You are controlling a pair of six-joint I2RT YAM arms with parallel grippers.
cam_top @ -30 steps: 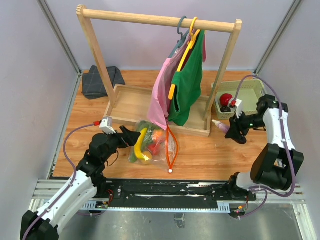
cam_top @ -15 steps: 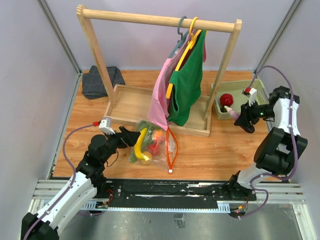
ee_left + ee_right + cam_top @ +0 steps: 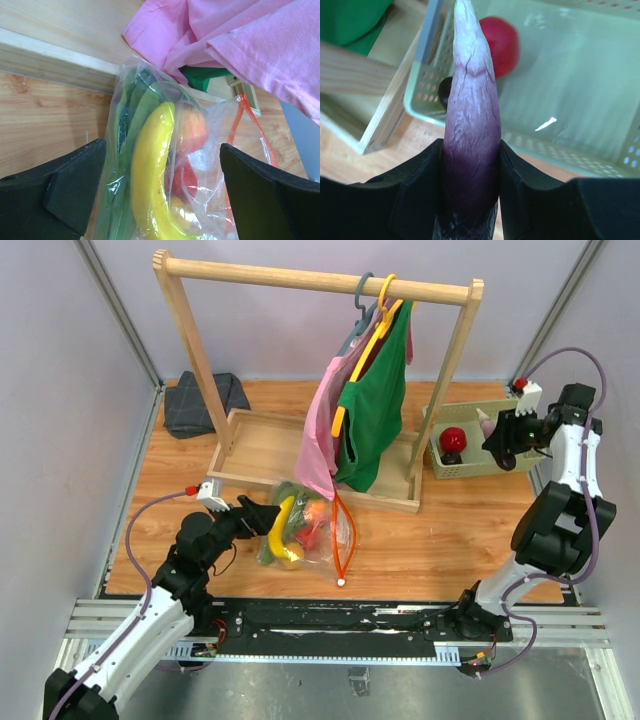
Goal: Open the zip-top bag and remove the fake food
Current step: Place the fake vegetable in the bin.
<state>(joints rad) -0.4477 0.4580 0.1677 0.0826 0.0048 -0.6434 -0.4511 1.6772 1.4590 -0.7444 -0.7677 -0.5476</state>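
Right wrist: right gripper (image 3: 470, 170) clamped on eggplant (image 3: 470, 100), by basket (image 3: 590, 155) edge; red fruit (image 3: 501, 39) inside. Step: depositing food. Next: centre over basket, release. Left gripper (image 3: 162, 187) fingers apart, facing bag (image 3: 220, 125) on table (image 3: 430, 540), banana (image 3: 150, 165) inside.

no legible text, labels or numbers

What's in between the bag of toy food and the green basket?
Top view: the wooden clothes rack's base tray and its right post, then a strip of wooden tabletop.
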